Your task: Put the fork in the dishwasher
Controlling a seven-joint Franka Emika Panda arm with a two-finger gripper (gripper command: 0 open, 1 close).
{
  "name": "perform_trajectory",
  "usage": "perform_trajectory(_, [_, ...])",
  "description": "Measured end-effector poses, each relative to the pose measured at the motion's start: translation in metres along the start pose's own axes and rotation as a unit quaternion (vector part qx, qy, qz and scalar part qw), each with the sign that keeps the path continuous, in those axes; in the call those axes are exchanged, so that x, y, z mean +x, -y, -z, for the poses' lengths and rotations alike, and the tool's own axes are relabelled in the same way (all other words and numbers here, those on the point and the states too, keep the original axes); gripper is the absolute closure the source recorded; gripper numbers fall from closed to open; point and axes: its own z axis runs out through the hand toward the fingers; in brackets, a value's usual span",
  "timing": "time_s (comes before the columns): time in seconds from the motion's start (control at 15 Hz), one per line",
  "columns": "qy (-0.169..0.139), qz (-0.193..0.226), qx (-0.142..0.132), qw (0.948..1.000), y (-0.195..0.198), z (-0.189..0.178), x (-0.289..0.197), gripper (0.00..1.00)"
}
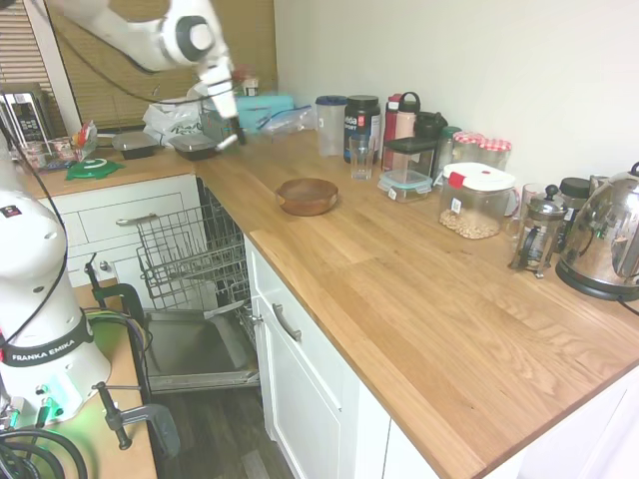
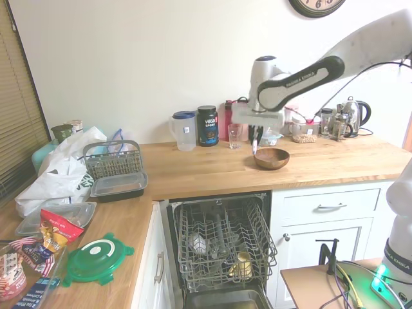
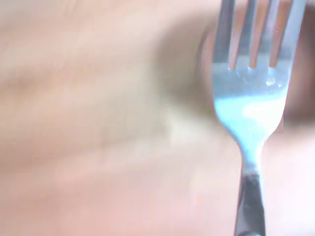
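The fork hangs from the gripper, pinched between the fingers and pointing down, in the air above the wooden counter, away from the brown bowl — not touching it. Up close in the wrist view the fork shows four bright tines and a darker handle over blurred wood. The dishwasher stands open below the counter edge, its grey wire rack pulled out with a few items in it and its steel-lined door dropped flat. The arm's sleeve reads "FRANKA EMIKA" — the same words ring its base. Against the wall stands a black tub labelled "vega sport", next to a clear jug with a blue lid.
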Motion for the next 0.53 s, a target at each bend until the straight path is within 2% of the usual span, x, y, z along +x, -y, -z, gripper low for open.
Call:
perform_trajectory(0.13, [-0.013,0.031,-0.01,0.9994,-0.021,-0.012,-0.066,1.0])
perform_trajectory(0.27, [-0.035,0.056,-0.025,0.9975,-0.026,-0.041,-0.116,1.0])
perform_trajectory(0.53, [-0.032,0.092,-0.076,0.9924,-0.01,-0.112,-0.18,1.0])
